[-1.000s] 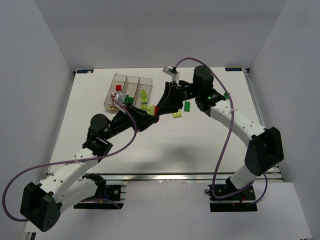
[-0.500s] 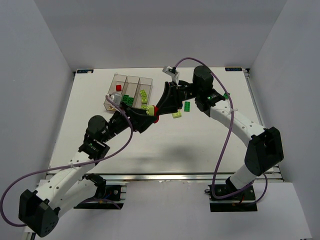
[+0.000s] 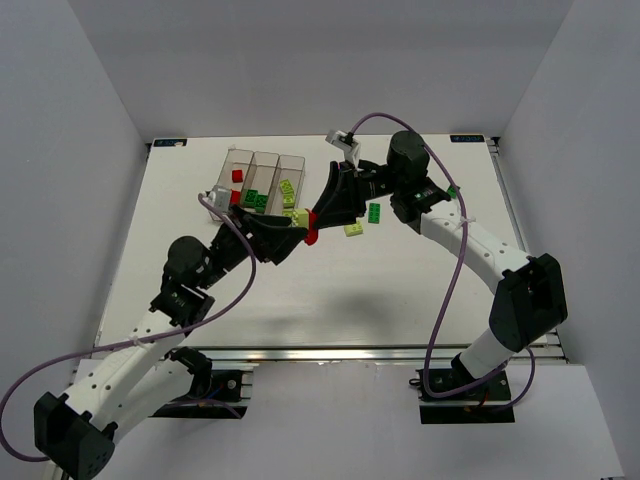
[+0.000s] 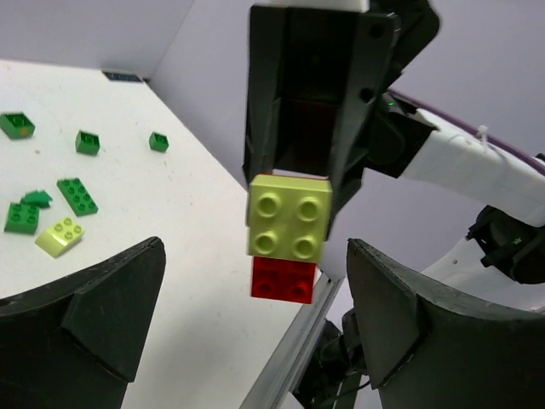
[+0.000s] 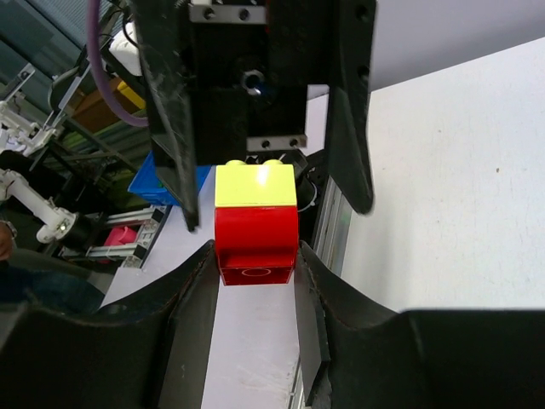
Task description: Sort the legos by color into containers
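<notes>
Over the bench (image 3: 400, 300), 5 o'clock off the containers (image 3: 265, 158) — right jaws clamp a red lego (image 5: 255, 247) capped yellow-green, left jaws spread wide.

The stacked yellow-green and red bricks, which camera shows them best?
Left wrist view: the brick stack faces it stud-side on, both colours clear, clamped in the right gripper. The right wrist view shows it side-on between its own jaws. The top view shows only a red and yellow-green speck at that gripper's tip.
</notes>
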